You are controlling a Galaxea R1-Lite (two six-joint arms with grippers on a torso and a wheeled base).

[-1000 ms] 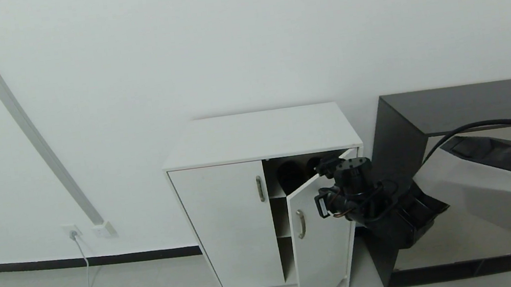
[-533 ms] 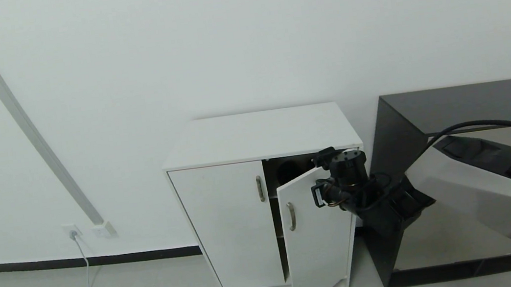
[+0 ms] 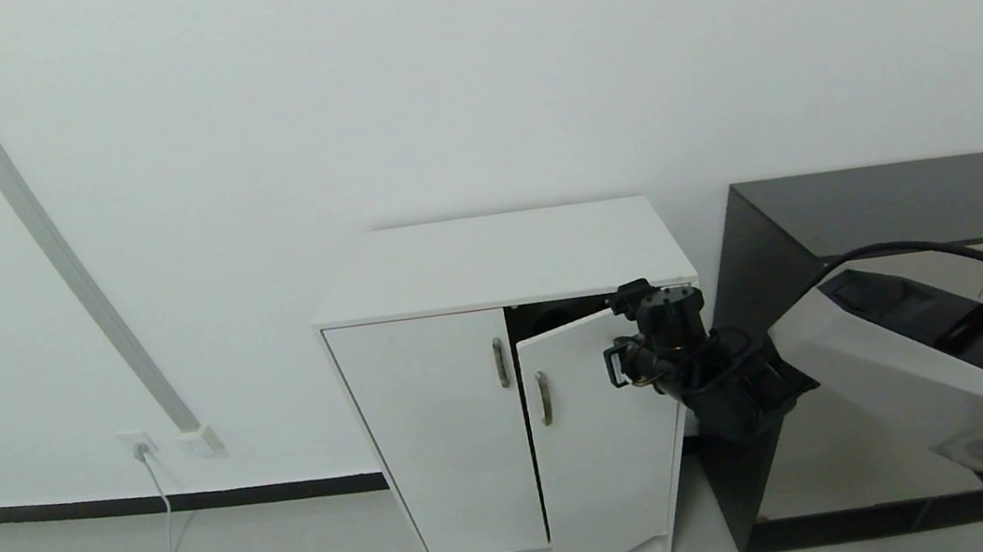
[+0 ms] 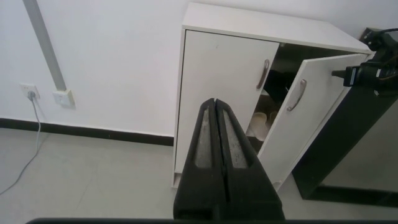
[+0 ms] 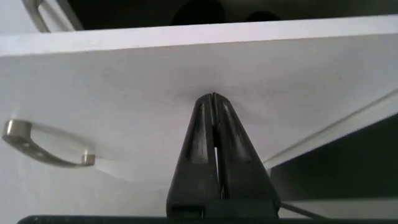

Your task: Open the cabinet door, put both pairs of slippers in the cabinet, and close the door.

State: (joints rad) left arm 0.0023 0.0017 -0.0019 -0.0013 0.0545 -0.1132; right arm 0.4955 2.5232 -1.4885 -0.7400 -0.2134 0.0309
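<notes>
White panel dead ahead! My right jaws are pinched together with nothing between them, tips set against the outer face of the right door [image 3: 602, 432]. They sit high up near its top edge, at about two o'clock from its handle [image 3: 544, 398]. My left jaws hang well back from the cabinet [image 3: 499, 261], also squeezed closed and empty, pointing at its front.

On to the door itself: it stands ajar, hinged on its three o'clock side. Its free edge is just beside the left door [image 3: 437, 435], which sits flush and closed. Only a thin dark wedge is open along the twelve o'clock edge.

Peering through that gap from the left wrist, I see a dark shape [image 4: 281, 79] on the upper shelf and a pale shape [image 4: 260, 119] on the shelf below. I take these for the slippers, tucked inside, though I cannot count pairs from here.

So here's my call: opening is done, the loading looks done, and the closing is in its last stretch. What remains, I judge, is one more push until the door lies level with its neighbour, then pulling my arm away.

Beyond, a black mirror frame [image 3: 777, 352] stands against the cabinet's three o'clock side. A wall socket [image 3: 139, 447] sits off at nine o'clock.
</notes>
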